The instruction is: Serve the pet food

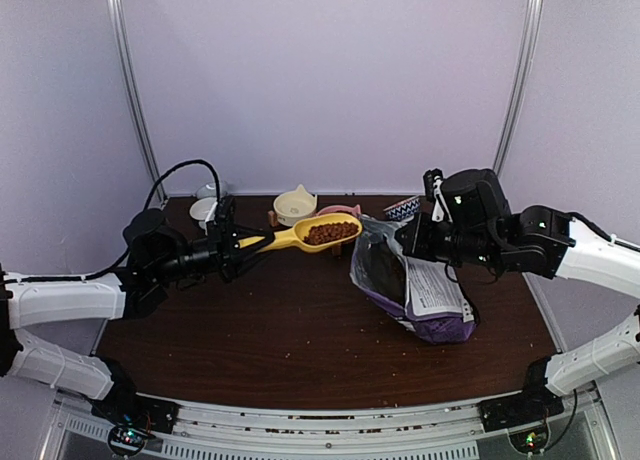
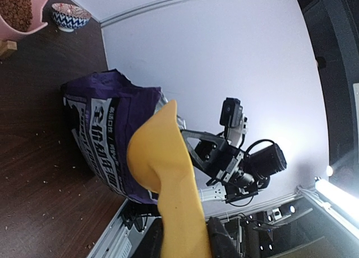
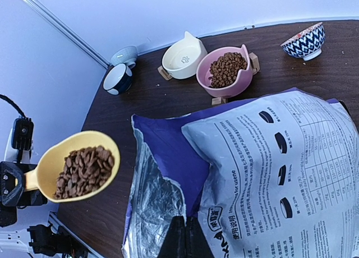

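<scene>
My left gripper is shut on the handle of a yellow scoop and holds it level above the table. The scoop is heaped with reddish-brown pet food; the load also shows in the right wrist view. In the left wrist view only the scoop's underside shows, with my left gripper around the handle. The scoop head hangs just in front of a pink bowl that holds kibble. My right gripper is shut on the open edge of the purple food bag, which stands upright on the table.
A cream bowl stands left of the pink bowl. A blue patterned bowl stands behind the bag. Two small cups are at the back left. Crumbs of kibble lie scattered on the brown table.
</scene>
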`<state>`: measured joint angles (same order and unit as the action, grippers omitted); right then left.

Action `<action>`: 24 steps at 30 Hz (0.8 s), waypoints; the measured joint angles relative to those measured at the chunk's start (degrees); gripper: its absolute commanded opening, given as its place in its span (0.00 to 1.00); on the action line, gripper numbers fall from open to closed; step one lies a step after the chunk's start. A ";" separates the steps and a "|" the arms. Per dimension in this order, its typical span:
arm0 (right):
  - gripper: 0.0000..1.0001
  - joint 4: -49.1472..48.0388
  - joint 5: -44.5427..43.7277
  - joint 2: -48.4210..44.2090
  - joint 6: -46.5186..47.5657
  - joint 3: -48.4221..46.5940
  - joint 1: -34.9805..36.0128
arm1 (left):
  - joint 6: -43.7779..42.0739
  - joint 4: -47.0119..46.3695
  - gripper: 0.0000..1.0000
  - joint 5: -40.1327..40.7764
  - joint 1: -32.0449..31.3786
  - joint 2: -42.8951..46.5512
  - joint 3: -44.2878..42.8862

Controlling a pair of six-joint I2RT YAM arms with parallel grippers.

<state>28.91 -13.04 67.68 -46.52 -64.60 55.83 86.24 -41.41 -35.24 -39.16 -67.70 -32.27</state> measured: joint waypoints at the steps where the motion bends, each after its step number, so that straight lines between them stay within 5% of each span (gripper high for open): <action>1: 0.00 -0.02 0.00 0.00 0.00 0.04 -0.04 | -0.04 0.33 0.00 0.68 0.42 0.00 0.00; 24: 0.00 -0.87 0.79 0.00 -0.13 0.37 -1.79 | -4.13 5.57 0.00 10.16 8.46 -12.94 -10.64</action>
<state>28.03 -12.25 67.68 -46.65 -64.23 54.04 82.11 -35.83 -25.08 -30.70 -80.64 -42.92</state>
